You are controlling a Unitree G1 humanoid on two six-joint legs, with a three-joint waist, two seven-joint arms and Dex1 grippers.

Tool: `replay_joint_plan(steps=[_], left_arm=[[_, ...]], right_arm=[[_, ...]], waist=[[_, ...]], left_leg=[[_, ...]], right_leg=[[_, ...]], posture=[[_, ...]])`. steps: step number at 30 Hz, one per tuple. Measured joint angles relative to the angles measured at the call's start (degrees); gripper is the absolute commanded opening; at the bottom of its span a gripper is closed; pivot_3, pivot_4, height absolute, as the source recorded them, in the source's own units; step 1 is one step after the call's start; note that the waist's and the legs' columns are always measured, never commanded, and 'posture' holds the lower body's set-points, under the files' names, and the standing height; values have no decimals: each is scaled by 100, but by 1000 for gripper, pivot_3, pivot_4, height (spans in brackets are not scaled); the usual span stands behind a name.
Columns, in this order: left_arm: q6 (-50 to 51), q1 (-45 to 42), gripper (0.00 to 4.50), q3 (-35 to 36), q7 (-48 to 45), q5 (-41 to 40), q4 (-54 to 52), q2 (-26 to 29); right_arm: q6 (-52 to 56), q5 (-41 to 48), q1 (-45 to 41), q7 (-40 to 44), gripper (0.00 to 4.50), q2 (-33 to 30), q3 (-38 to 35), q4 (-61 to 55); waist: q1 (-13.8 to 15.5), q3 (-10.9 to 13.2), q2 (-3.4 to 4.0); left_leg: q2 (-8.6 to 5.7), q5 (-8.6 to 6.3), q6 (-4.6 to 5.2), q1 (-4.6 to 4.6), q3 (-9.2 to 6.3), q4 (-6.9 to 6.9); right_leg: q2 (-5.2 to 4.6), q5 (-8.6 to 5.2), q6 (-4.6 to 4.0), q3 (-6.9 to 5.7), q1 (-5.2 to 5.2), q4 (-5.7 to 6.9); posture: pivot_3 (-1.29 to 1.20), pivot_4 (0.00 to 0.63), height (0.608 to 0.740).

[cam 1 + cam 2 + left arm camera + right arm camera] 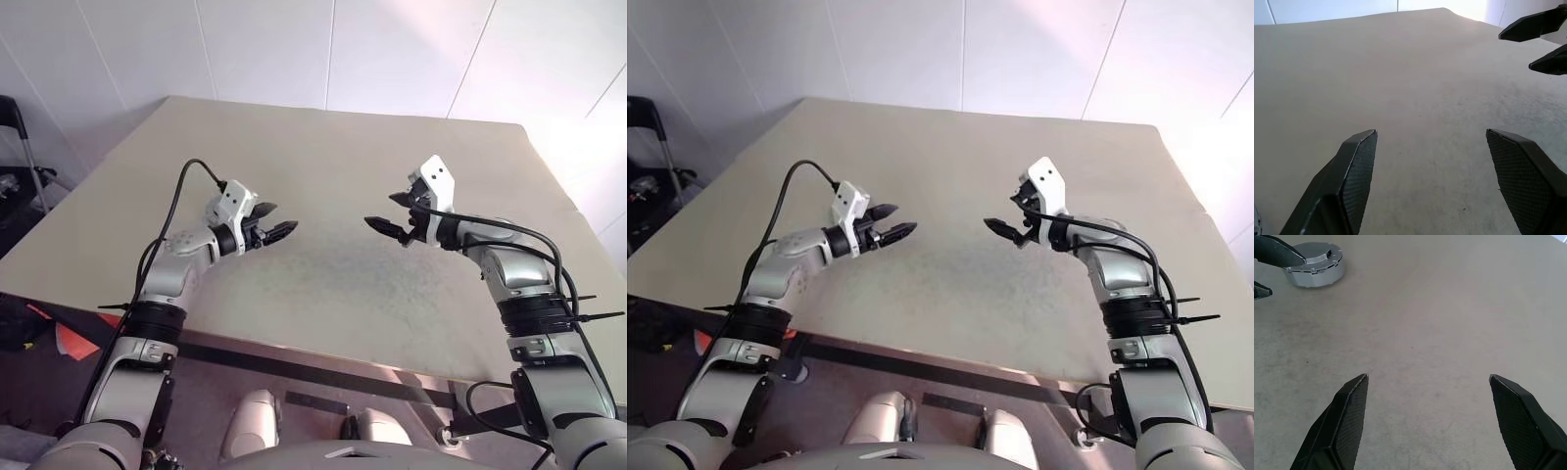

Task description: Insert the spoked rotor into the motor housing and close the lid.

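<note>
Now the left gripper (279, 219) and the right gripper (382, 211) are both wide open and hold nothing over the table (343, 137); a round grey part (1315, 264), maybe the motor housing, sits behind the left claw, so the left arm is nearer

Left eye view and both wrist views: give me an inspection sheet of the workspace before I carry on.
Surface: beige table, faint grey smudging in the middle, between the grippers.
Job's things: a round silver part, maybe the motor housing, on the table behind the left gripper.
Clutter: nothing seen on the table top.
Grippers: left gripper and right gripper hang over the table facing each other, jaws open, holding nothing.
Cables: black cable loops off the left wrist; black cables run along the right forearm.
Surroundings: white panelled wall; dark frame beyond the table's left edge.
</note>
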Motion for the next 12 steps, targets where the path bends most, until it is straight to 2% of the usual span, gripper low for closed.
replay_joint_plan(steps=[12], left_arm=[[30,-1,3752,24,169,3,-101,-109]], right_arm=[[-2,-89,-52,-247,4457,4,0,2]], waist=[[-1,0,0]], left_leg=[[0,0,-1,0,0,0]], right_leg=[[0,0,0,0,0,0]], posture=[[0,0,740]])
